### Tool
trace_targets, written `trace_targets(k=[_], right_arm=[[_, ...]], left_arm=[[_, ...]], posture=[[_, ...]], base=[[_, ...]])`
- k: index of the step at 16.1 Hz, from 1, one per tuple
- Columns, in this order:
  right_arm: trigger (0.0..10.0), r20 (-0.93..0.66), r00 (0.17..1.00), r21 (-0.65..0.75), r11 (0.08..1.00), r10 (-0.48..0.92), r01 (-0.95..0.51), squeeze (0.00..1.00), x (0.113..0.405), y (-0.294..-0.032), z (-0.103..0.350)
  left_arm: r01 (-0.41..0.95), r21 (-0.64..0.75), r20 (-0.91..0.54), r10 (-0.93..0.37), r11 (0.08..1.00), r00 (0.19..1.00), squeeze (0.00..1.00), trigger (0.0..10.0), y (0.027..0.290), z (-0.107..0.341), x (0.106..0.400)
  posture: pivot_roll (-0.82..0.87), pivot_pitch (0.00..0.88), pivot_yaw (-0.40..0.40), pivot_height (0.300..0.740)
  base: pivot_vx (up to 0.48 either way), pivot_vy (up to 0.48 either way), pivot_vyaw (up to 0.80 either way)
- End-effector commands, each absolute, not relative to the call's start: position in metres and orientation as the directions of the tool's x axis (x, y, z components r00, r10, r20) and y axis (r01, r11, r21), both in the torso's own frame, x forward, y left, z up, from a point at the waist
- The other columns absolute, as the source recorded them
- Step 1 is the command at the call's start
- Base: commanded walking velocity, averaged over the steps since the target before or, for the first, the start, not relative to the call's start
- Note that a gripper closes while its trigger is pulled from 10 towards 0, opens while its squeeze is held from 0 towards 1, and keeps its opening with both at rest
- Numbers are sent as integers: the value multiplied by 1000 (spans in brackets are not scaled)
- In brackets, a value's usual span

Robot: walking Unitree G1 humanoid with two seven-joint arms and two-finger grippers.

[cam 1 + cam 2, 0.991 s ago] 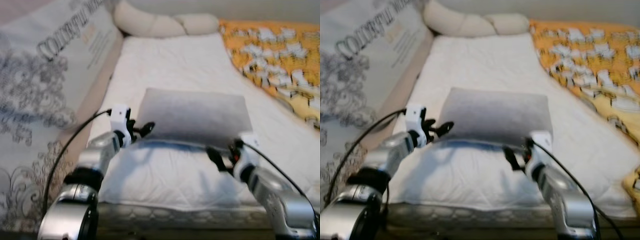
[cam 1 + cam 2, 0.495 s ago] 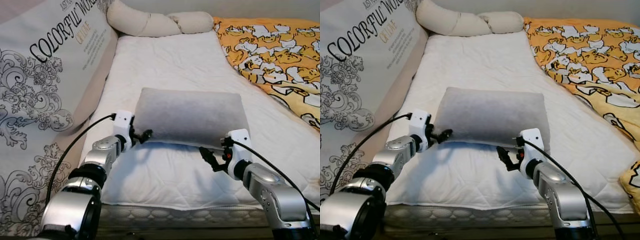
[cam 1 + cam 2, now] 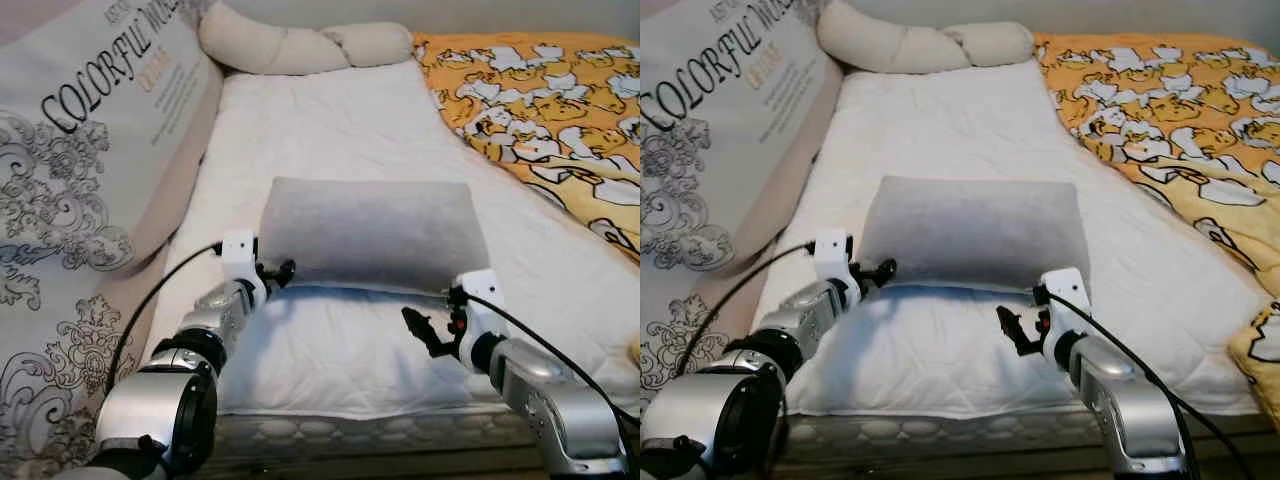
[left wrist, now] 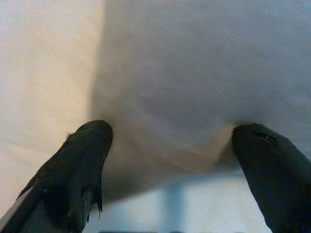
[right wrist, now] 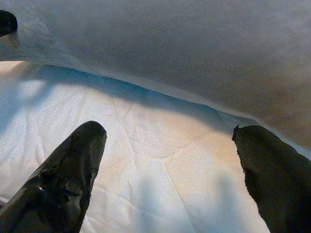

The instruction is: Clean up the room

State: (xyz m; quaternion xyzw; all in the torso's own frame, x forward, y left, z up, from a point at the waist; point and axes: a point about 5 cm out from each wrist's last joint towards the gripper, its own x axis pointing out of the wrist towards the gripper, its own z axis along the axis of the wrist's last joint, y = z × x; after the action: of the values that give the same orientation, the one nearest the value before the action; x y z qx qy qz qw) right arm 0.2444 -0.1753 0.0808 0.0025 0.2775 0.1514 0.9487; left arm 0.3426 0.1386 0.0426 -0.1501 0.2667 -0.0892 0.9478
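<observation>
A grey pillow (image 3: pixel 370 232) lies across the white mattress (image 3: pixel 330 120) of a bed, long side toward me. My left gripper (image 3: pixel 278 270) is open at the pillow's near left corner. In the left wrist view the corner of the pillow (image 4: pixel 194 87) sits between the spread fingertips (image 4: pixel 82 165). My right gripper (image 3: pixel 418 328) is open just short of the pillow's near right edge. In the right wrist view the gripper (image 5: pixel 167 133) has bare mattress between its fingers, and the pillow's edge (image 5: pixel 204 63) lies beyond it.
A large patterned cushion (image 3: pixel 80 150) with printed lettering leans along the bed's left side. A cream knotted bolster (image 3: pixel 290 45) lies at the head. An orange cartoon-print blanket (image 3: pixel 540 90) covers the right side. The mattress's front edge (image 3: pixel 350 430) is just below my arms.
The view has shifted and sharpened. My right gripper is still just short of the pillow's near edge. The left gripper stays at the left corner.
</observation>
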Motion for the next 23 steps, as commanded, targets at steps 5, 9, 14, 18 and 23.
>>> trace_targets(k=[5, 9, 14, 18, 23], right_arm=[[10000, -525, 809, 109, 964, 263, -243, 0, 252, -176, 75], [10000, -531, 812, 106, 970, 240, -218, 0, 261, -179, 67], [10000, -531, 813, 107, 971, 239, -216, 0, 265, -182, 63], [10000, -528, 823, 107, 978, 209, -180, 0, 263, -192, 58], [10000, -523, 825, 106, 976, 216, -189, 0, 259, -193, 58]], left_arm=[[317, -542, -343, -549, 778, 762, 0, 10000, 114, 47, 337], [488, -399, -461, -630, 776, 625, 0, 10000, 111, 22, 314], [604, -478, -335, -768, 638, 547, 0, 0, 109, 25, 304], [729, -464, -102, -848, 503, 520, 0, 0, 120, 56, 308], [591, -189, -293, -619, 785, 729, 1000, 10000, 149, 59, 333]], posture=[[-233, 0, 70, 740], [-160, 0, 48, 740], [-133, 0, 60, 740], [-123, 0, 90, 740], [-141, 0, 109, 740]], base=[[0, 0, 0], [0, 0, 0], [0, 0, 0], [0, 0, 0], [0, 0, 0]])
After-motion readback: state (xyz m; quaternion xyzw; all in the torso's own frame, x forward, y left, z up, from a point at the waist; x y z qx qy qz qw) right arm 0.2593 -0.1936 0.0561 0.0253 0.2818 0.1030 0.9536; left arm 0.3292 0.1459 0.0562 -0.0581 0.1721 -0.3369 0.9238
